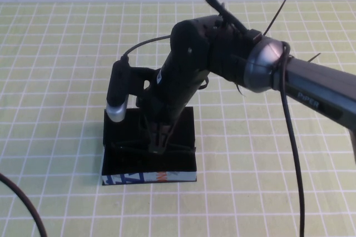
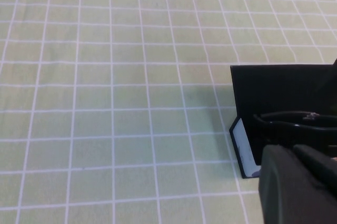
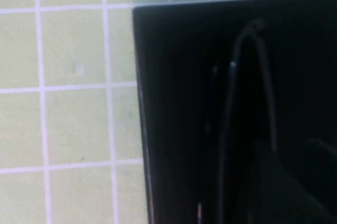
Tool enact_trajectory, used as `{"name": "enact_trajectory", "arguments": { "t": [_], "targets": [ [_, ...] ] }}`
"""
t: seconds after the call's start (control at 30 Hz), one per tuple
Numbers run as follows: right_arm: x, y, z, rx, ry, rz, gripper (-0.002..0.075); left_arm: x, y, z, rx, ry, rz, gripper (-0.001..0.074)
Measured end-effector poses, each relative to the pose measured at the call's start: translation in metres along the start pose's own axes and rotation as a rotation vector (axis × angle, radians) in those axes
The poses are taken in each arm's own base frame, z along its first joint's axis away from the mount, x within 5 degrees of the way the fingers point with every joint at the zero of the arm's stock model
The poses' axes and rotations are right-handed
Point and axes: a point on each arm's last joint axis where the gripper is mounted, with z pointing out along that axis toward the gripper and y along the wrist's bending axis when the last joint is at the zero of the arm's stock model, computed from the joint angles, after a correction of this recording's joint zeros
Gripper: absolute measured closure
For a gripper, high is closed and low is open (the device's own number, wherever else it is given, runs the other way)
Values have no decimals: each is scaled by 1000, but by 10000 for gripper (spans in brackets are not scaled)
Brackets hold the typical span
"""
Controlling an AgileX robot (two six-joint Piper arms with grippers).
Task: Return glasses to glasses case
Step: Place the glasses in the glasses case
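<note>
The glasses case (image 1: 183, 128) lies open on the green grid mat, its blue-white printed strip with an orange mark facing me. The glasses (image 1: 184, 148) lie in the case as thin black frame lines. My right gripper (image 1: 157, 147) reaches down into the case, its tips partly open on the frame near the middle. The right wrist view shows the case's black inside (image 3: 174, 77) and a thin lens rim of the glasses (image 3: 231, 103). My left gripper (image 2: 297, 182) is out of the high view. It is held high beside the case (image 2: 279, 87), with the glasses (image 2: 287, 124) just beyond it.
The green mat (image 1: 67, 81) with its white grid surrounds the case on all sides. A black cable (image 1: 22, 203) crosses the near left corner. The right arm (image 1: 311, 87) comes in from the right, a cable hanging from it.
</note>
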Motion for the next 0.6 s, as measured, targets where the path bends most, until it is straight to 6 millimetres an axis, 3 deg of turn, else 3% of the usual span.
{"name": "enact_trajectory", "arguments": {
  "t": [0.4, 0.6],
  "targets": [
    [9, 4, -12, -74, 63, 17, 554, 2, 0, 0, -1, 25, 1, 738],
    [9, 4, -6, -77, 35, 37, 538, 2, 0, 0, -1, 25, 1, 738]
  ]
}}
